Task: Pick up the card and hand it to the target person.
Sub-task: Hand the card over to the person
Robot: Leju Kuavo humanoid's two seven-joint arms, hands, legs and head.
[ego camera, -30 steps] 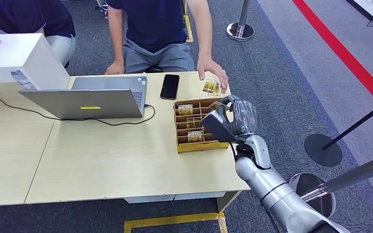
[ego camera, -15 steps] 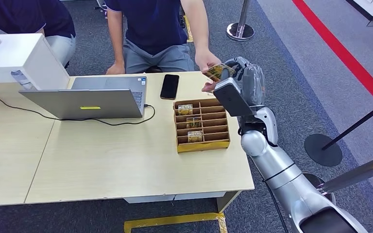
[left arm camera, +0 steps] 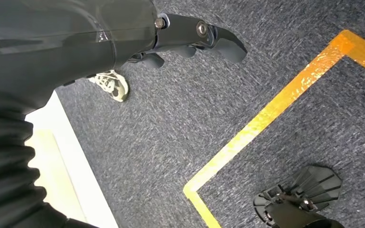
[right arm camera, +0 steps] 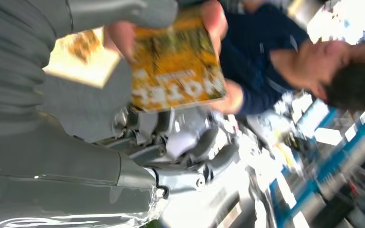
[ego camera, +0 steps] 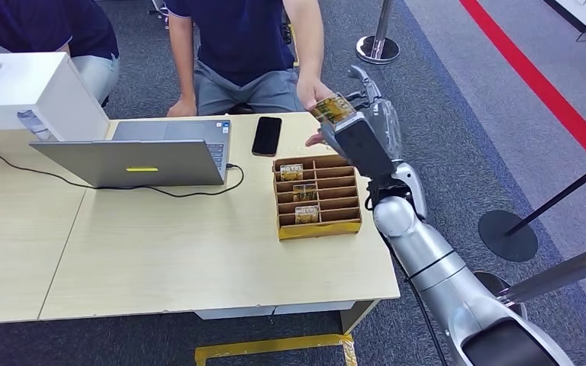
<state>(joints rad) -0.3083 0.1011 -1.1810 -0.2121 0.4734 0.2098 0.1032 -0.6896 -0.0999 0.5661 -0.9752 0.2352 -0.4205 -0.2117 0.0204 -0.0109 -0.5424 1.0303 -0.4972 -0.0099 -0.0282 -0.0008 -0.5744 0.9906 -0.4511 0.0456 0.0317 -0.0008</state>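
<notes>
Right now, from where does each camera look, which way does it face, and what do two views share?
Head view: high on the body, facing forward and down at the table; right arm and right hand show.
Left wrist view: beside the hanging left hand, facing the carpet.
Right wrist view: behind the right hand, facing the person.
Shared: the card, head and right wrist.

The right hand (ego camera: pixel 370 126) is raised above the far right corner of the table (ego camera: pixel 160 252), just beyond the box (ego camera: pixel 317 198), with the card (ego camera: pixel 333 108) at its fingers. A person's hand (ego camera: pixel 314 95) meets the card there and blocks the way past the box. Left of the box, a phone (ego camera: pixel 266 136), a laptop (ego camera: pixel 141 156) and its cable (ego camera: pixel 191 191) take up the far half of the table. Nearer than the box, the tabletop lies bare. The left hand (left arm camera: pixel 190 40) hangs over carpet (left arm camera: pixel 180 123), nothing close to its fingers.
</notes>
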